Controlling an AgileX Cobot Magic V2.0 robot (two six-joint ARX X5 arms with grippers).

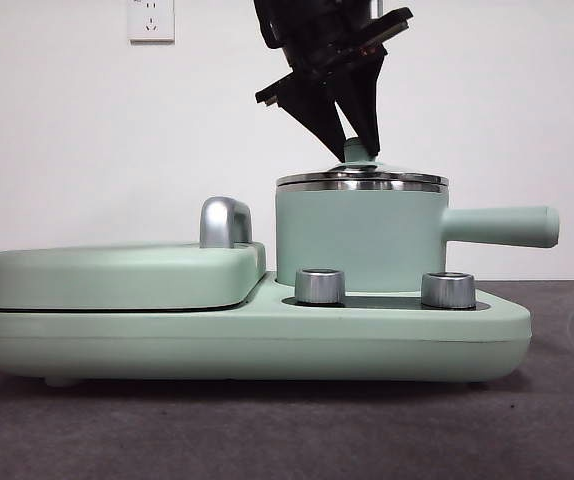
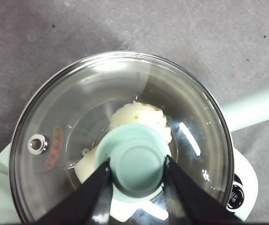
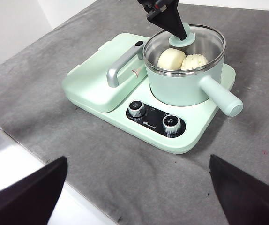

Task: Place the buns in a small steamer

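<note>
Buns (image 3: 181,60) sit inside the small steamer (image 1: 362,240), lid (image 1: 362,180) on.
Front view: the left pincer (image 1: 359,140) grips the green knob (image 1: 357,152) from above. Left wrist view: jaws clamp the knob, both buns showing through the glass. Right wrist view: the right pincer (image 3: 137,187) waits spread wide over the table (image 3: 55,103); the job looks nearly done, only letting go remains.

Grey table (image 3: 69,126) w/ mint-green cooker base (image 3: 125,117) (directly on it)
</note>
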